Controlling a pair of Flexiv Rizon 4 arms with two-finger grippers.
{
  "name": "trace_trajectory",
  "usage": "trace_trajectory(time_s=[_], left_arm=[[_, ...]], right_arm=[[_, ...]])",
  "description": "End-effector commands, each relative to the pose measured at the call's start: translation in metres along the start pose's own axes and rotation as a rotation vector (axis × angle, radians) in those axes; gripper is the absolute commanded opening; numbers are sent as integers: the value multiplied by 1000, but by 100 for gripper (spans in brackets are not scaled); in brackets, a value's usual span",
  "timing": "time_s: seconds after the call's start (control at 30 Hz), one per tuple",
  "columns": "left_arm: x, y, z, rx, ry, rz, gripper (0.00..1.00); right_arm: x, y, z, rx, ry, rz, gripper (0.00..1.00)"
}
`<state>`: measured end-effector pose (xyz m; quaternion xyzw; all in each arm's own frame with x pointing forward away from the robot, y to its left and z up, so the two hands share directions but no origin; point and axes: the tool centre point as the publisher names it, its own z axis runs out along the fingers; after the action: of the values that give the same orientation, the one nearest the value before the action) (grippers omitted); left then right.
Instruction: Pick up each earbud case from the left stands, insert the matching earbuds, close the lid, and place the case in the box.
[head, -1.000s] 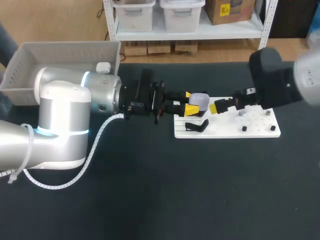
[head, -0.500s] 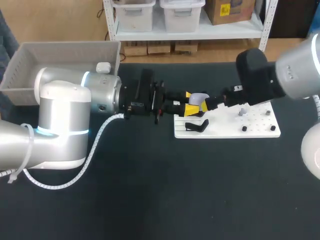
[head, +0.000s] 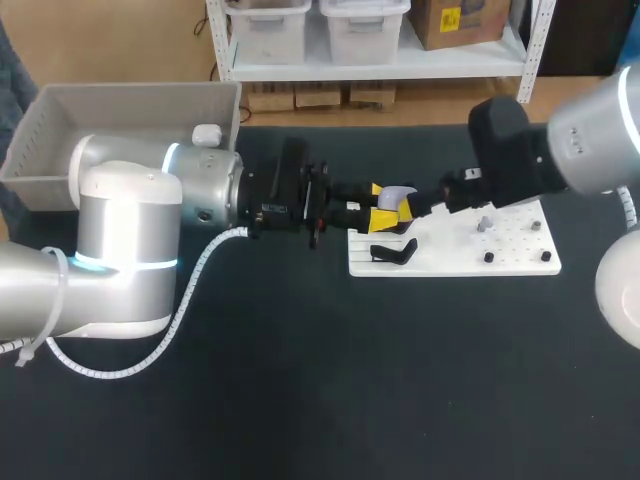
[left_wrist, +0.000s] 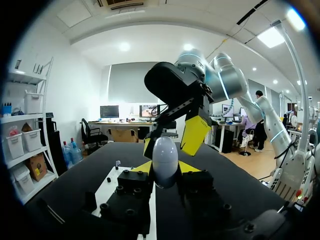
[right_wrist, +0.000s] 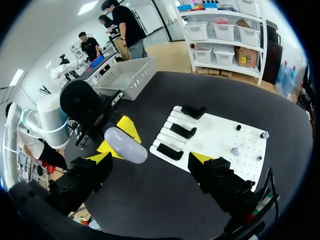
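The right arm (head: 520, 160) has swung in from the right side toward the middle of the desk (head: 300, 380). Its tool (head: 405, 207) has moved left over the white board (head: 500, 262) and is now just beside the earbud case (head: 398, 192). A second ago there was a clear gap between them. In the last half second it only crept a tiny bit closer.

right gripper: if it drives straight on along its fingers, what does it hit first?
Most likely the earbud case, held by the left gripper just ahead of the right gripper and its open fingers. The left gripper's yellow tips flank the case, so contact with them could follow closely; depth is unclear.
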<state>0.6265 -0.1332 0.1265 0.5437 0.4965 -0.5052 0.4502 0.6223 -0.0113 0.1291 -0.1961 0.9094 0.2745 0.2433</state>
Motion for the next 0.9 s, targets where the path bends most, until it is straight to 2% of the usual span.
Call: trace_trajectory(time_s=[0.03, 0.4, 0.67, 0.77, 0.9], left_arm=[[1, -1, 0, -3, -3, 3, 0], [1, -1, 0, -3, -3, 3, 0], [1, -1, 0, -3, -3, 3, 0], [1, -1, 0, -3, -3, 3, 0], [1, 0, -1, -4, -10, 30, 0]], right_arm=[[-4, -5, 3, -34, 6, 2, 100], [-8, -8, 4, -24, 3, 12, 100], [-20, -5, -7, -19, -39, -10, 100], [-28, -5, -20, 8, -78, -41, 100], [-41, -14, -38, 89, -102, -79, 100]])
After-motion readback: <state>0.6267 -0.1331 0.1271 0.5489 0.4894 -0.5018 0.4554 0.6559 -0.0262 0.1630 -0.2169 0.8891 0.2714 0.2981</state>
